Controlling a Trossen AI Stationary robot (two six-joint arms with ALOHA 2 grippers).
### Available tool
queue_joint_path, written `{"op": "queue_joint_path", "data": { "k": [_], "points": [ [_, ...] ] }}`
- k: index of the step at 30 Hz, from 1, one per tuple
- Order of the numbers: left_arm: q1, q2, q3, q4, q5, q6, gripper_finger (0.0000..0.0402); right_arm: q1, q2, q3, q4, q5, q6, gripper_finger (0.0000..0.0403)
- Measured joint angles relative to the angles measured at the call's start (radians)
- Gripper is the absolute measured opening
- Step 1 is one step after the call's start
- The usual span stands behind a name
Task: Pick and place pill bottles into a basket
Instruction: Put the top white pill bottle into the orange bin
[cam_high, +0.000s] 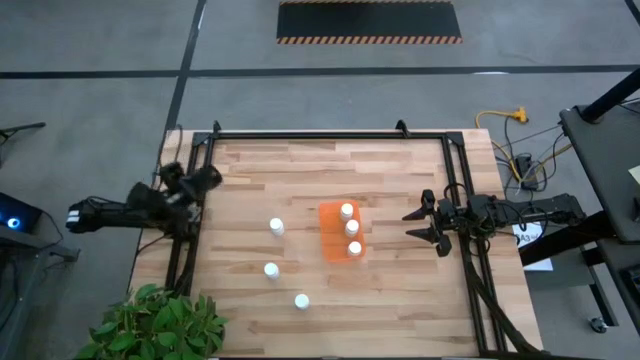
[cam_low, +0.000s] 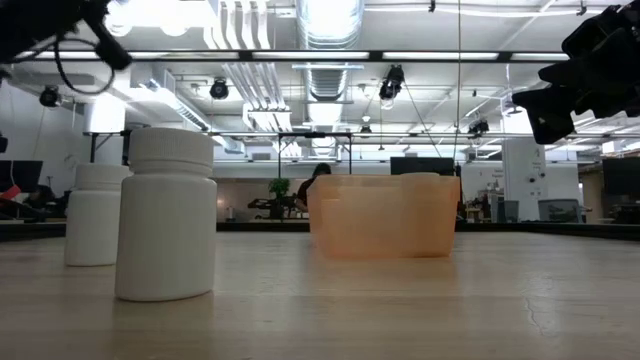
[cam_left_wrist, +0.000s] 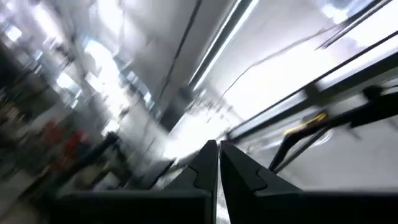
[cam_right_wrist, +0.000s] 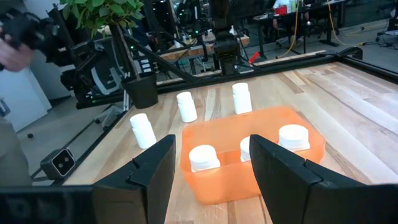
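My right gripper (cam_right_wrist: 210, 168) hangs half open and empty beside the orange plastic basket (cam_high: 329, 238), which holds three bottles. Three small white capped plastic pill bottles (cam_high: 276, 227) stand on the table: probably light, rigid, slick, best gripped mid-body.

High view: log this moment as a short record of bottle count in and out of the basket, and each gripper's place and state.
basket: small orange plastic basket, table centre
bottles in basket: three white capped pill bottles, upright
bottles outside: three on the wood, left of the basket
right gripper: open, empty, right of the basket
left gripper: shut, empty, at the table's left edge
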Motion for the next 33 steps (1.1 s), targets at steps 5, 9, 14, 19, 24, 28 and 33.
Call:
{"op": "queue_joint_path", "data": {
  "k": [5,9,14,19,24,28,33],
  "points": [
    [0.0,0.099,0.082,0.221,0.002,0.184,0.0,0.0,0.0,0.0,0.0,0.0,0.0,0.0194],
    [0.0,0.169,0.184,0.278,0.011,0.357,0.0,0.0,0.0,0.0,0.0,0.0,0.0,0.0194],
    [0.0,0.274,0.329,0.27,0.046,0.523,0.0,0.0,0.0,0.0,0.0,0.0,0.0,0.0194],
    [0.0,0.361,0.47,0.245,0.112,0.616,0.0,0.0,0.0,0.0,0.0,0.0,0.0,0.0194],
    [0.0,0.395,0.641,-0.019,0.168,0.685,0.0,0.0,0.0,0.0,0.0,0.0,0.0,0.0194],
    [0.0,0.421,0.823,-0.406,0.184,0.693,0.0,0.0,0.0,0.0,0.0,0.0,0.0,0.0194],
    [0.0,0.491,1.071,-0.807,0.217,0.765,0.0,0.0,0.0,0.0,0.0,0.0,0.0,0.0194]
  ]
}}
